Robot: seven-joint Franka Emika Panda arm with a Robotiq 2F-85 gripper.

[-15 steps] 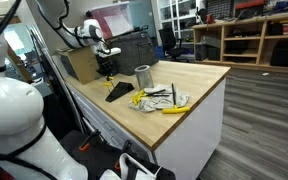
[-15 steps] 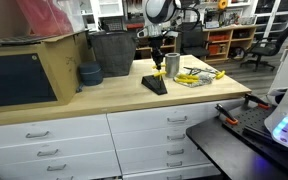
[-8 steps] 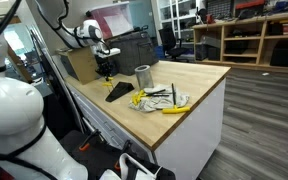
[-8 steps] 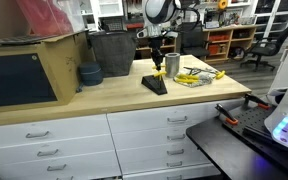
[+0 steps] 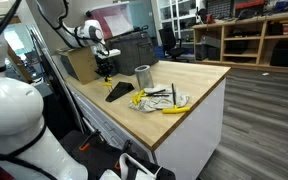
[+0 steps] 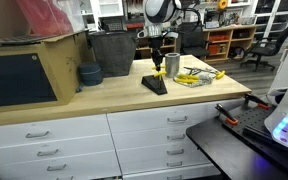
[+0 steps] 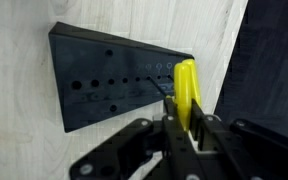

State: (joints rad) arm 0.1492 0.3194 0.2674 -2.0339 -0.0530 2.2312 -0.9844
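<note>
**Gripper stayed put above the block**

Nothing had moved over the last second: in both exterior views the arm hung in the same pose. The gripper was clamped on a yellow-handled screwdriver, its shaft pointing down at a row of holes in the black block. Whether the tip touched the block could not be told. The block lay on the desk toward its drawer-side edge, near a metal can and a pile of tools.
</note>
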